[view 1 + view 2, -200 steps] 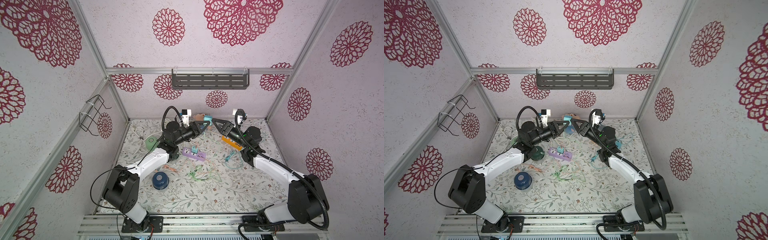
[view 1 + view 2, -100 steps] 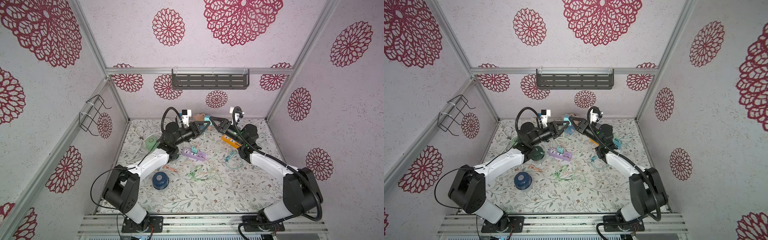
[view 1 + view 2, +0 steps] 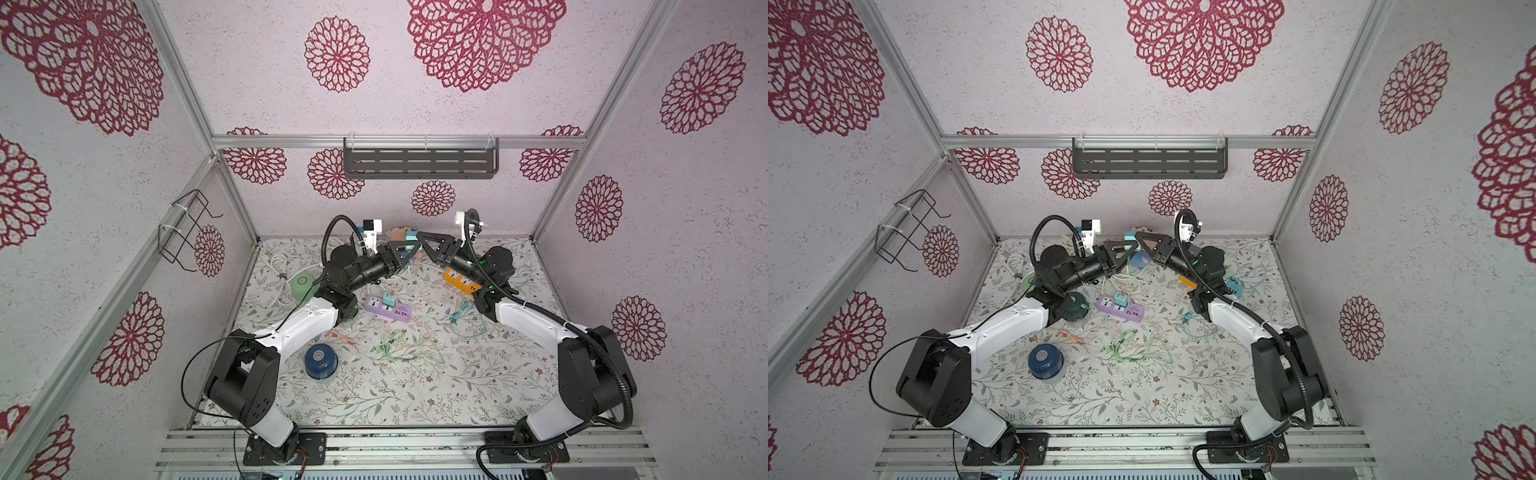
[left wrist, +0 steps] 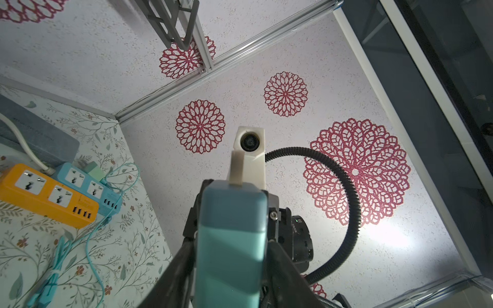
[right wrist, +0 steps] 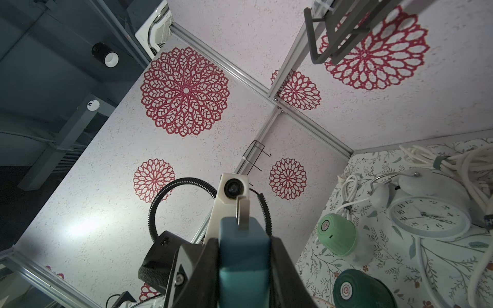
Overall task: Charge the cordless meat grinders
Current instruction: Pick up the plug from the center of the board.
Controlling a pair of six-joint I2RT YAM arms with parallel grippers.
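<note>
At the far middle the right gripper grips 1 teal plug, also between the jaws of the left gripper; if these hold it I cannot tell.

Both top views: high overhead, looking down toward back wall, sharing whole floral tabletop. Wrist views: high, tilted upward, close behind teal plug adapter, facing each other. Light green grinder shared by right wrist view and a top view.

Pale walls printed with red flowers enclose my leaf-patterned worktop; a grey shelf hangs on the back wall, a wire rack on my left.
</note>
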